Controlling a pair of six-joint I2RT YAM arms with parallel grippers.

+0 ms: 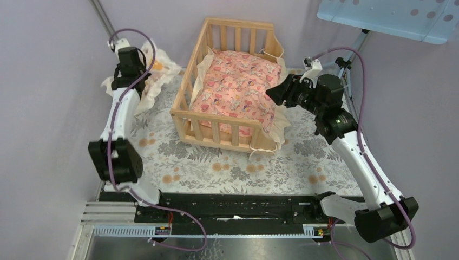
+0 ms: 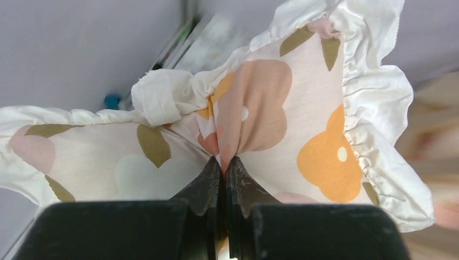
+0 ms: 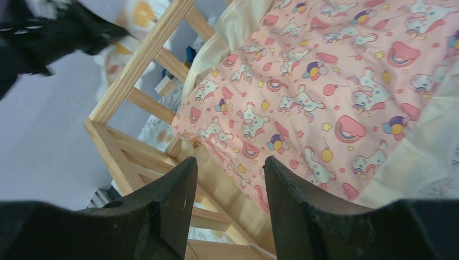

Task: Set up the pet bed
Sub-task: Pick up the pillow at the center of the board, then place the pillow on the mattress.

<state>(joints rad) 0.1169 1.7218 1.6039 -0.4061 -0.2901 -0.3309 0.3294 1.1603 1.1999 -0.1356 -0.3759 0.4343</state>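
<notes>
The pet bed (image 1: pixel 215 131), a light wooden frame with slatted rails, stands at the middle back of the table. A pink patterned cushion (image 1: pixel 238 89) with a cream ruffle lies in it and hangs over the right front corner. Left of the bed, my left gripper (image 1: pixel 142 69) is shut on a fold of the small cream pillow (image 1: pixel 159 73) with orange flower prints. The left wrist view shows the gripper (image 2: pixel 224 160) pinching the pillow (image 2: pixel 319 151). My right gripper (image 1: pixel 273 93) hovers at the bed's right side. It is open (image 3: pixel 230 162) and empty above the bed's rail (image 3: pixel 119 92) and cushion (image 3: pixel 325 81).
A leaf-print cloth (image 1: pixel 243 168) covers the table. Purple walls close in on the left and right. A light blue perforated panel (image 1: pixel 389 19) hangs at the top right. A black mounting rail (image 1: pixel 233 208) runs along the near edge.
</notes>
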